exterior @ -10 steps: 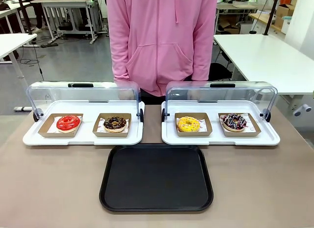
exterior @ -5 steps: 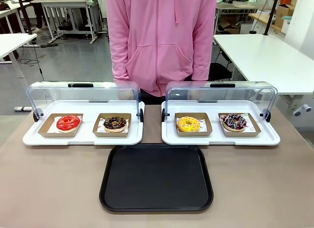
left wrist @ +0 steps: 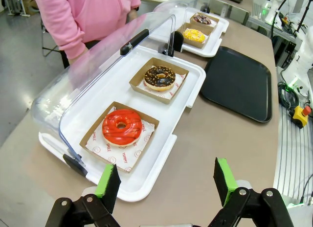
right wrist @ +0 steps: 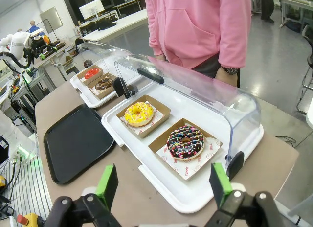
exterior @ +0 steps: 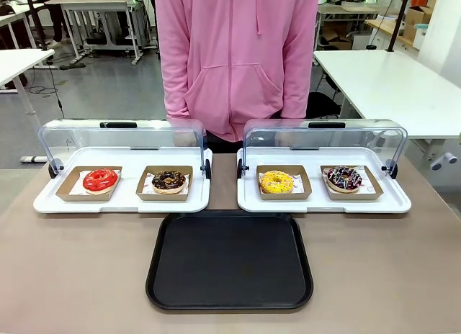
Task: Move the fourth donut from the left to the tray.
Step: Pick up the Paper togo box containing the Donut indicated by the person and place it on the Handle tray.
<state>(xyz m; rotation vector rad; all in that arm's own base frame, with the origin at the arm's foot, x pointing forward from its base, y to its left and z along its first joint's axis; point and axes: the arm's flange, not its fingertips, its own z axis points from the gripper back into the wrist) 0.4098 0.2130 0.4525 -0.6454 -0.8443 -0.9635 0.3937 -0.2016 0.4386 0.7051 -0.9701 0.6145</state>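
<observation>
Front view: fourth donut point(exterior: 343, 178) in holder point(exterior: 373, 192), lid point(exterior: 324, 136) seemingly raised, tray point(exterior: 229, 259) nearby.

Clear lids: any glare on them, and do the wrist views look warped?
Front view: even light, only faint pale sheen on the right lid, picture sharp. Left wrist view: whitish sheen on the left lid, straight edges bowed by the wide lens. Right wrist view: same bowing, fourth donut crisp.

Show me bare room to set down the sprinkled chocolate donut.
The black tray is bare rim to rim. Bare table flanks it left and right. Crowded: the right white tray, where the yellow donut and the fourth donut sit side by side under the raised lid.
</observation>
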